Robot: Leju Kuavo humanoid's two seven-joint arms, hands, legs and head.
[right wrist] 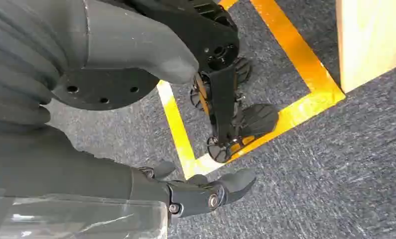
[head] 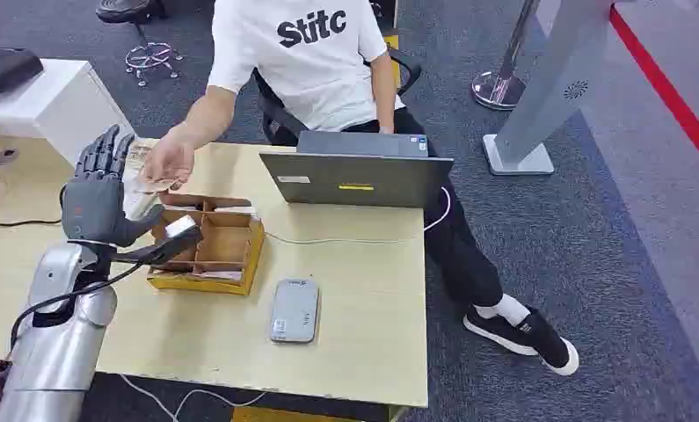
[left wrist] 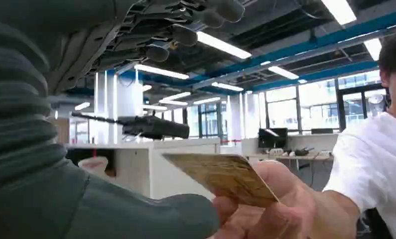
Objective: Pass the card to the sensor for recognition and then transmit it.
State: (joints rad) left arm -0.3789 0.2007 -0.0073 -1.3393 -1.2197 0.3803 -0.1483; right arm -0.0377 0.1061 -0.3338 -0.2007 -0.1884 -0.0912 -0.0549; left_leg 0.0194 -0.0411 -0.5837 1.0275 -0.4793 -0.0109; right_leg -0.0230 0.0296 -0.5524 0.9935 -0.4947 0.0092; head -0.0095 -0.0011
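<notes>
1. Left hand (head: pixel 95 195): raised over the table (head: pixel 363 299), fingers spread, holding nothing.
2. Card (left wrist: pixel 224 177): pinched in a person's hand (head: pixel 168 163), just beside the left hand.
3. Right hand (right wrist: pixel 136 149): hanging above carpet, fingers apart, empty.
4. Sensor (head: pixel 294 309): flat on the table beside the wooden tray (head: pixel 240 264).

Open-plan office. Wooden desk (head: pixel 345 352) with laptop (head: pixel 356 178), grey carpet (head: pixel 592 264), swivel stool (head: pixel 143 35). Left wrist view shows strip ceiling lights (left wrist: pixel 223 45), big windows (left wrist: pixel 305 107), far desks with monitor (left wrist: pixel 272 138).
</notes>
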